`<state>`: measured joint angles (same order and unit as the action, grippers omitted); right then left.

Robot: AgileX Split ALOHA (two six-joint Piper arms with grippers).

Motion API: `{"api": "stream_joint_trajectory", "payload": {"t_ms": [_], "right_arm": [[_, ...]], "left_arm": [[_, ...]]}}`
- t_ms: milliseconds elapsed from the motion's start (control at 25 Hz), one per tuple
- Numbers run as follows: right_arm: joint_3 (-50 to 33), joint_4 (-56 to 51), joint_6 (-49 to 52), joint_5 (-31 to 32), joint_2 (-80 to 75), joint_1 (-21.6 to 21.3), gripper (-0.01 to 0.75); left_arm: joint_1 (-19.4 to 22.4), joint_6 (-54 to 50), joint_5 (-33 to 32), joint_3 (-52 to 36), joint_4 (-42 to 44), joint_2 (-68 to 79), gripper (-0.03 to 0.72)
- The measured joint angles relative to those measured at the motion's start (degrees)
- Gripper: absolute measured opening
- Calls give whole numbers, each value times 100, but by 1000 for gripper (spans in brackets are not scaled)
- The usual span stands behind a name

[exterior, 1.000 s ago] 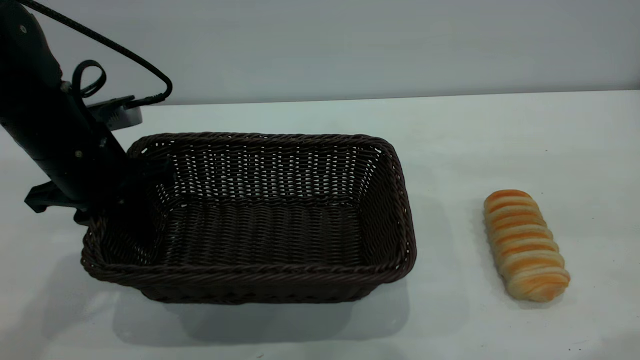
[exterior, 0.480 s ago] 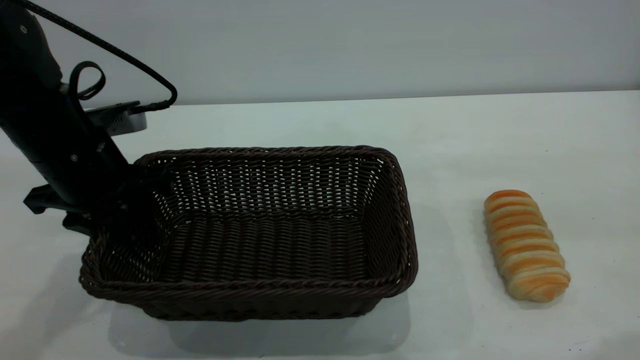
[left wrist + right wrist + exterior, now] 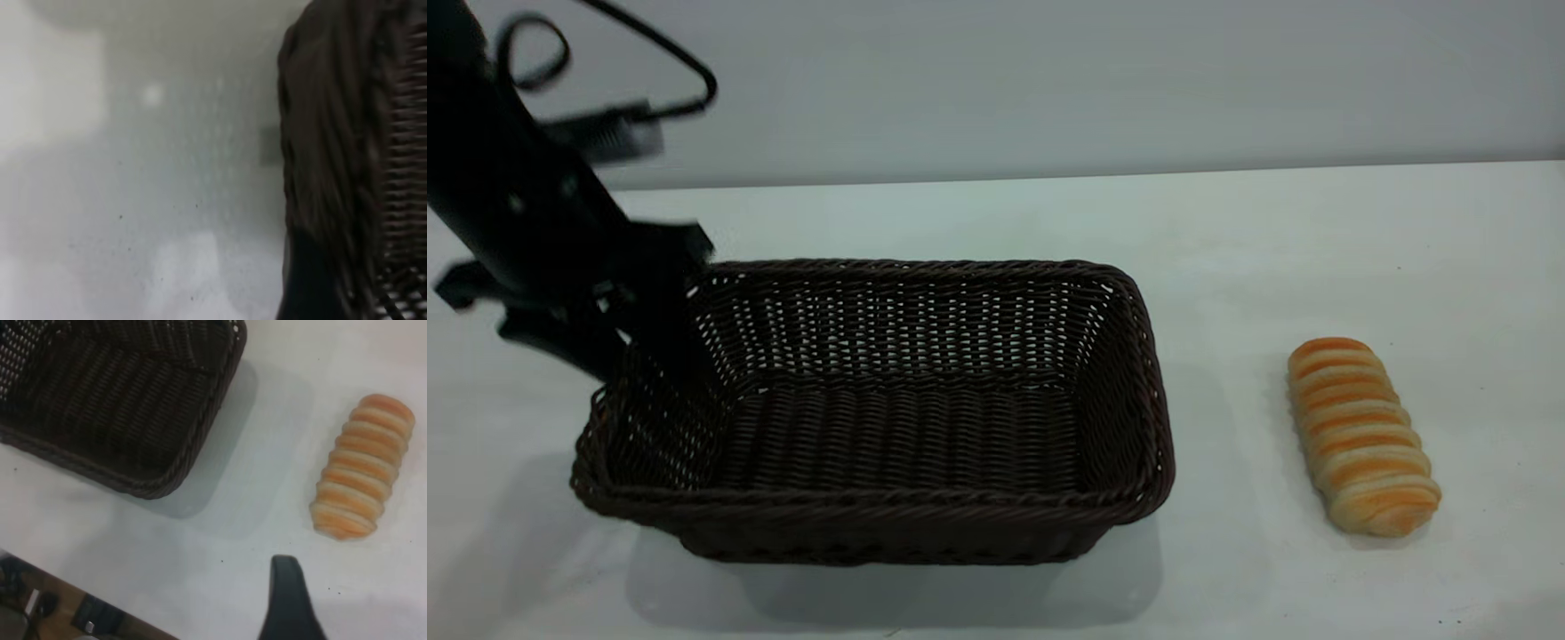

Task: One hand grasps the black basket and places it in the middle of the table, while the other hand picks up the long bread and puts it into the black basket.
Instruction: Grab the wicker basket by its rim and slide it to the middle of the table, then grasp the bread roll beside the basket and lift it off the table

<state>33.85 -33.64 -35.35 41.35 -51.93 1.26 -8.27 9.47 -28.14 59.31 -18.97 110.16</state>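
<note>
1. So, the left gripper (image 3: 636,356) was at the left end of the black basket (image 3: 889,418), fingers straddling the short wall, one inside and one outside. It had let go of the wicker; it was blurry there, and the left wrist view only gave a smear of weave against the tabletop.

2. The basket sat flat on the table (image 3: 1316,231), left of centre as the outside camera saw it, open side up and empty. My guess is the arm had held it by the end wall so the middle stayed free for the drop.

3. The long bread (image 3: 1362,437) lay on its own to the right of the basket, well apart from it, pointing toward the camera and untouched. Being out in the open like that, it looked like an easy pick from above.

4. The right gripper wasn't visible from outside. Its wrist view showed only one black fingertip (image 3: 288,600) hanging over bare table near the bread, so I can't say whether it was spread or closed.

5. Surface was plain white with a few tiny dark specks, plus soft shadows under the basket. A pale blank wall ran behind the table, nothing else around.
</note>
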Motion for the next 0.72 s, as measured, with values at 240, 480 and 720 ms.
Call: {"api": "stream_joint_trajectory", "payload": {"t_ms": [240, 480, 720], "right_arm": [[0, 0, 0, 0, 0, 0, 506], [0, -132, -49, 0, -20, 0, 506], [20, -803, -631, -5, -580, 0, 506]], "left_arm": [[0, -171, -668, 0, 478, -767, 490], [0, -808, -1090, 0, 1300, -1553, 490], [0, -1229, -1705, 0, 2009, -2443, 490]]}}
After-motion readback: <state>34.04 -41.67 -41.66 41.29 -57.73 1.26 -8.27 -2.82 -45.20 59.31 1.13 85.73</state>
